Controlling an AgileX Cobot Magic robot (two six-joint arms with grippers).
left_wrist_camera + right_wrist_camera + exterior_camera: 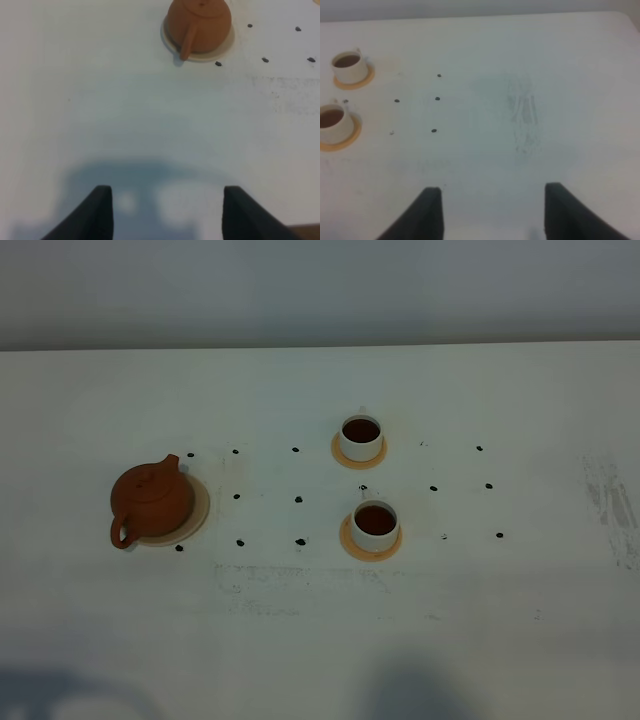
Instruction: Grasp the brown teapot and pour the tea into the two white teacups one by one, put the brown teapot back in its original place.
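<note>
The squat reddish-brown clay teapot [150, 499] sits on its round beige coaster [196, 515]. Right of it, two tea-filled white cups [361, 437] [375, 525] stand on orange coasters. Both the left gripper [167, 207] and the right gripper [492, 210] hang open and empty.

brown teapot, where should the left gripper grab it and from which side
Probably the loop handle of the brown teapot. In the high view it sticks out toward the near-left, opposite the spout, clear of the beige coaster. The left wrist view shows the handle pointing back toward the open left gripper, so a straight approach from the near side should work.
</note>
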